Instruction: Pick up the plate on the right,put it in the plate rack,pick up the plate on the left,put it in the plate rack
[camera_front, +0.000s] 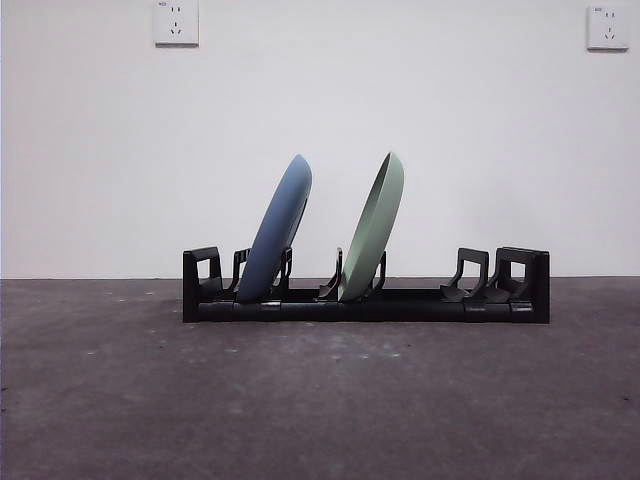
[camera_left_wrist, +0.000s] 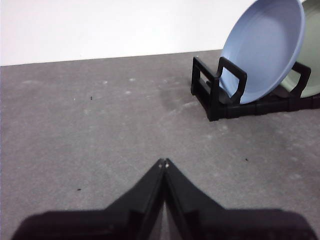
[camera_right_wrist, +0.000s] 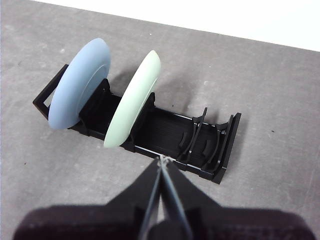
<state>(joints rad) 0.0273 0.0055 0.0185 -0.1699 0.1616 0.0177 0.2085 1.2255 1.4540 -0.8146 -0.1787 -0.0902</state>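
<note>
The black plate rack (camera_front: 365, 300) lies across the middle of the grey table. A blue plate (camera_front: 277, 230) stands tilted in its left slots, and a pale green plate (camera_front: 374, 228) leans the same way in the middle slots. My left gripper (camera_left_wrist: 163, 162) is shut and empty, hovering over bare table well clear of the rack's left end (camera_left_wrist: 210, 92) and the blue plate (camera_left_wrist: 265, 50). My right gripper (camera_right_wrist: 163, 159) is shut and empty, above and off the rack's (camera_right_wrist: 165, 131) near side, with the blue plate (camera_right_wrist: 80, 82) and green plate (camera_right_wrist: 134, 100) below it. Neither arm shows in the front view.
The rack's right-hand prongs (camera_front: 470, 275) hold nothing. A white wall with two sockets (camera_front: 176, 22) backs the table. Bare grey tabletop (camera_front: 320, 400) stretches in front of the rack.
</note>
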